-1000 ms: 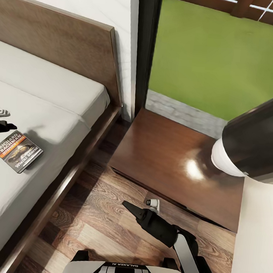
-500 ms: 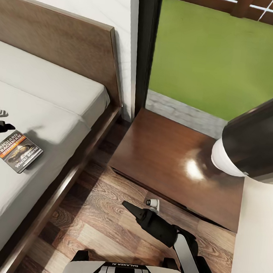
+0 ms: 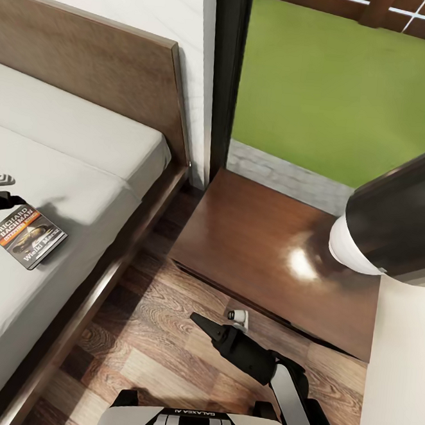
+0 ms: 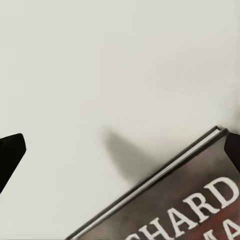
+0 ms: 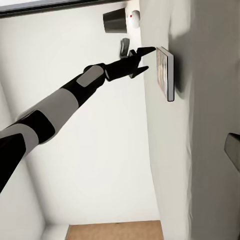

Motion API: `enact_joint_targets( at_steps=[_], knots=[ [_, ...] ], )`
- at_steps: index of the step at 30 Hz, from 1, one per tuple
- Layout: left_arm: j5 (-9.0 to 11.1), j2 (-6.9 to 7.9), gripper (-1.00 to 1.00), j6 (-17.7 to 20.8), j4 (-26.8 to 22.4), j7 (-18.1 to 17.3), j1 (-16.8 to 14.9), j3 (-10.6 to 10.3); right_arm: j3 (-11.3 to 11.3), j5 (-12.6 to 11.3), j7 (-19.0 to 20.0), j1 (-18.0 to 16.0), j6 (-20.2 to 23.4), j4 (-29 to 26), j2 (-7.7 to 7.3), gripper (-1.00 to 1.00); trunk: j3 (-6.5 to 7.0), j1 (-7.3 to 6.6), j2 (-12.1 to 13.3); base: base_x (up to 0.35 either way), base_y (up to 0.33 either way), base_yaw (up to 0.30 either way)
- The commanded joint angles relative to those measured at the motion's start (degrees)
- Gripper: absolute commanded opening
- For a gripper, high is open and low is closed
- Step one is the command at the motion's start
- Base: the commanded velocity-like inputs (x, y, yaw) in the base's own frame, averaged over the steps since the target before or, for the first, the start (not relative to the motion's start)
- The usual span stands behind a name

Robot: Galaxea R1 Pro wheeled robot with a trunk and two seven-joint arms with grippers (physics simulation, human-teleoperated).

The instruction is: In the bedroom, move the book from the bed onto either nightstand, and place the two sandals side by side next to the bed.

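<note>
Head view: the thin dark paperback book with an orange band and white lettering (image 3: 28, 236) lies flat on the light-grey mattress of the low dark-brown wooden bed (image 3: 71, 129), near its outer edge. My left gripper (image 3: 7, 200) sits at the book's upper corner, close above it; contact not resolvable here.

Left wrist view: my two black fingertips (image 4: 11, 152) stand wide apart with nothing between them, the mattress under the gap. The book's corner (image 4: 190, 200) lies next to one fingertip, off to one side of the gap. Jaws open, holding nothing.

Right wrist view: my left arm reaches across to the book (image 5: 166, 72), fingers spread at its edge.

My right gripper (image 3: 207, 327) hangs low over the wood-plank floor (image 3: 144, 335), in front of the glossy reddish-brown nightstand (image 3: 261, 242). I cannot tell how its jaws stand. A small white cylindrical part (image 3: 235, 316) shows beside it.
</note>
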Motion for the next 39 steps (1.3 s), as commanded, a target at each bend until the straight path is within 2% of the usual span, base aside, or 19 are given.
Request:
enact_joint_targets(
  at_steps=[1, 39],
  knots=[
    [-0.8, -0.04, 1.0, 0.2, 0.0, -0.5, 0.0, 0.3, 0.0, -0.3, 0.0, 0.0, 0.4, 0.0, 0.01, 1.0, -0.03, 0.0, 0.0, 0.0, 0.0, 0.0],
    [-0.7, -0.04, 1.0, -1.9, 3.1, -0.4, 0.8, 0.6, 0.0, -0.3, 0.0, 0.0, 0.4, 0.0, 0.01, 1.0, -0.03, 0.0, 0.0, 0.0, 0.0, 0.0]
  ],
)
